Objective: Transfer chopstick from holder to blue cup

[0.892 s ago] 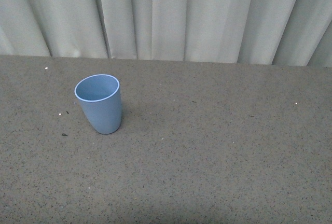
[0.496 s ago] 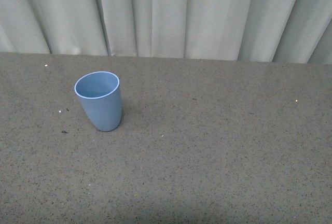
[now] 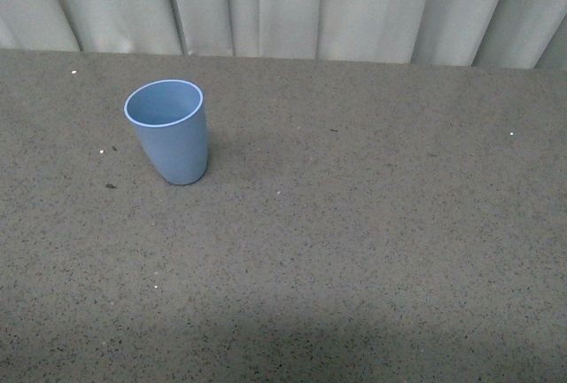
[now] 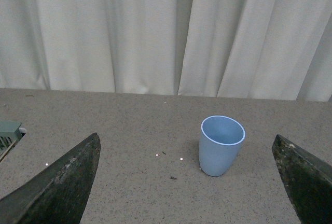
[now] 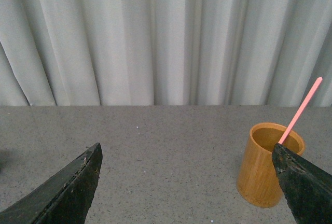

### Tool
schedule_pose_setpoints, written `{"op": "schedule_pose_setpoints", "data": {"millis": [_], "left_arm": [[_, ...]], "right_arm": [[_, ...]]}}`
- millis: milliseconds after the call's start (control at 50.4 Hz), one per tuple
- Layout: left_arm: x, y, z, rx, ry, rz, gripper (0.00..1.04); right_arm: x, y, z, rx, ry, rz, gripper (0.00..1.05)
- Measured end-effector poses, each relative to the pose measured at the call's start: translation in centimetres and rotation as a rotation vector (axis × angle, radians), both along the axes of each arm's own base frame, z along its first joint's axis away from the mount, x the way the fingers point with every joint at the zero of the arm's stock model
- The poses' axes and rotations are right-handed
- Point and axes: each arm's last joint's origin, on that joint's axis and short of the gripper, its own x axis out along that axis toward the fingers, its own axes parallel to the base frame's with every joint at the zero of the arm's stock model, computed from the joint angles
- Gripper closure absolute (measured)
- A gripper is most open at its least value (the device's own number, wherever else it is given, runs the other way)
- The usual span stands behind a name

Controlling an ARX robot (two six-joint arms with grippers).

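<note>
The blue cup [image 3: 168,131] stands upright and empty on the grey speckled table, left of centre in the front view. Neither arm shows there. In the left wrist view the blue cup [image 4: 221,144] stands ahead of my left gripper [image 4: 189,182], whose dark fingers [image 4: 62,185] are spread wide with nothing between them. In the right wrist view an orange wooden holder [image 5: 268,166] holds one pink chopstick [image 5: 301,109] that leans out over its rim. My right gripper [image 5: 189,182] is open and empty, short of the holder, which stands by one fingertip [image 5: 306,182].
A pale pleated curtain [image 3: 292,6] hangs along the table's far edge. A grey-green object [image 4: 8,133] shows partly at the edge of the left wrist view. Small white specks [image 3: 104,151] lie on the table near the cup.
The front view has tilted downward: cup and table edge sit higher in the picture than before. The cup itself stands in the same place on the table.
</note>
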Motion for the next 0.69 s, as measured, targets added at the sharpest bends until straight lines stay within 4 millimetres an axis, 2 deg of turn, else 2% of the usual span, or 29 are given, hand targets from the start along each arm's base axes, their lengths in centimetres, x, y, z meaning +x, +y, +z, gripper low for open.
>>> {"op": "schedule_pose_setpoints", "data": {"millis": [694], "left_arm": [[0.0, 0.0, 0.0, 0.0, 0.0, 0.0, 0.07]], "right_arm": [[0.0, 0.0, 0.0, 0.0, 0.0, 0.0, 0.09]]}}
